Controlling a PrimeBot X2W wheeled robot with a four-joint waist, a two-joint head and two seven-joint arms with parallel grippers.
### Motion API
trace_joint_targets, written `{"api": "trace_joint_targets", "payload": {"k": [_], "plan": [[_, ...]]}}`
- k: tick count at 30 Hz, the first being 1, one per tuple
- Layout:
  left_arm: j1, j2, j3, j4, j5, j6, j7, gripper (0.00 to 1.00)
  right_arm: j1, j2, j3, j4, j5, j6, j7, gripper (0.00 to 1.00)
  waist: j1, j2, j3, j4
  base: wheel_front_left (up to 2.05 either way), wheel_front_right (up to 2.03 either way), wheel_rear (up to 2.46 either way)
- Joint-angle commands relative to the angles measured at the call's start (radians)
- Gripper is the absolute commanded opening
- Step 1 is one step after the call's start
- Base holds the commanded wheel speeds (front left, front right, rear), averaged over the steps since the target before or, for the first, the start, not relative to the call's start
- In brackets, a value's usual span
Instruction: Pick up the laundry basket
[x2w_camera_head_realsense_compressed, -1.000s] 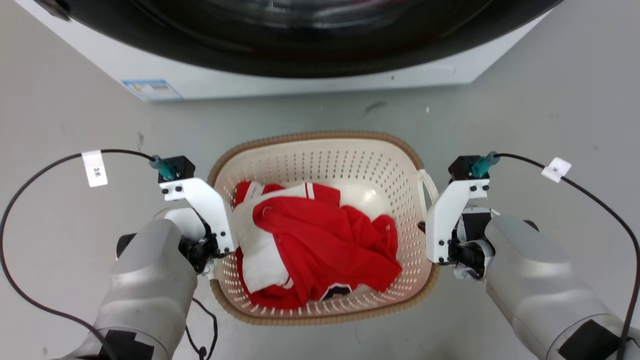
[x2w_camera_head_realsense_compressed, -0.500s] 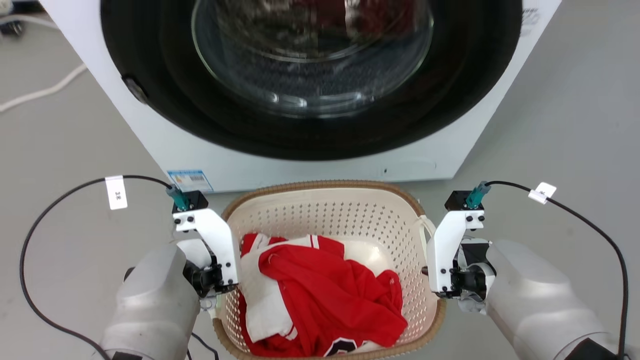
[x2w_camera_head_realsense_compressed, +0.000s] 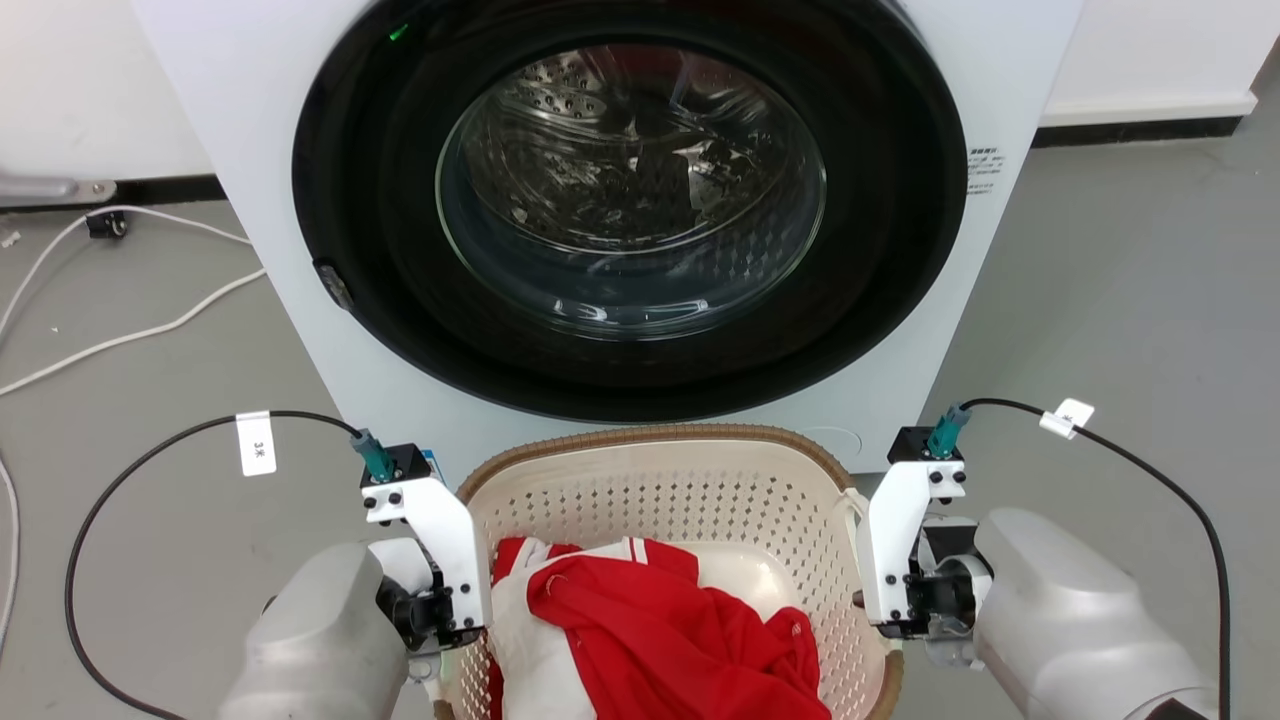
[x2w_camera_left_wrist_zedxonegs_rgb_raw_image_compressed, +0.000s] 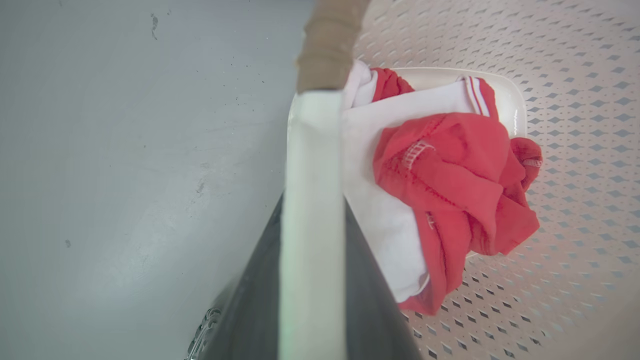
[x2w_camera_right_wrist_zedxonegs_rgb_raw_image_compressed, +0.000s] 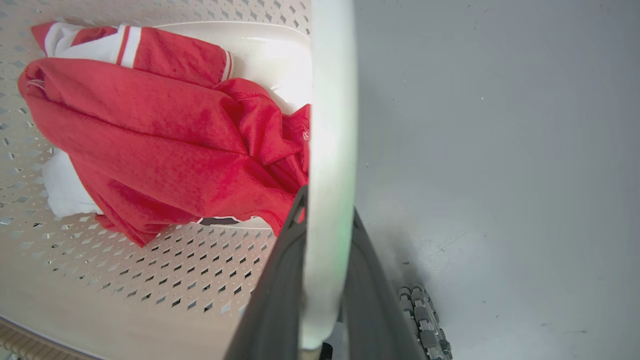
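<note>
Before the washing machine (x2w_camera_head_realsense_compressed: 640, 230), the laundry basket (x2w_camera_head_realsense_compressed: 650, 480) with red clothes (x2w_camera_head_realsense_compressed: 660, 640) sits between both arms. Left gripper (x2w_camera_left_wrist_zedxonegs_rgb_raw_image_compressed: 312, 215) clamped on left handle (x2w_camera_left_wrist_zedxonegs_rgb_raw_image_compressed: 310, 150), right gripper (x2w_camera_right_wrist_zedxonegs_rgb_raw_image_compressed: 327, 210) on right handle (x2w_camera_right_wrist_zedxonegs_rgb_raw_image_compressed: 330, 100). Lift step, probably; next needs both arms rising evenly, basket kept level.

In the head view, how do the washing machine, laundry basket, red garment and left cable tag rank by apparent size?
1. washing machine
2. laundry basket, cut off by the bottom edge
3. red garment, also cut off
4. left cable tag
</note>
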Motion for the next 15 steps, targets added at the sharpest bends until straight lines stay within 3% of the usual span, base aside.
{"api": "trace_joint_targets", "payload": {"k": [1, 15], "plan": [[0.017, -0.021, -0.009, -0.005, -0.009, -0.013, -0.001, 0.0, 0.015, 0.023, -0.002, -0.008, 0.007, 0.014, -0.002, 0.0, 0.0003, 0.0, -0.015, 0.002, 0.0, 0.0, 0.0], [0.061, -0.036, -0.042, 0.007, -0.044, -0.013, -0.002, 0.0, 0.073, 0.011, -0.024, -0.006, -0.01, 0.013, 0.002, 0.0, 0.0003, 0.0, -0.052, 0.015, 0.0, 0.0, 0.0]]}}
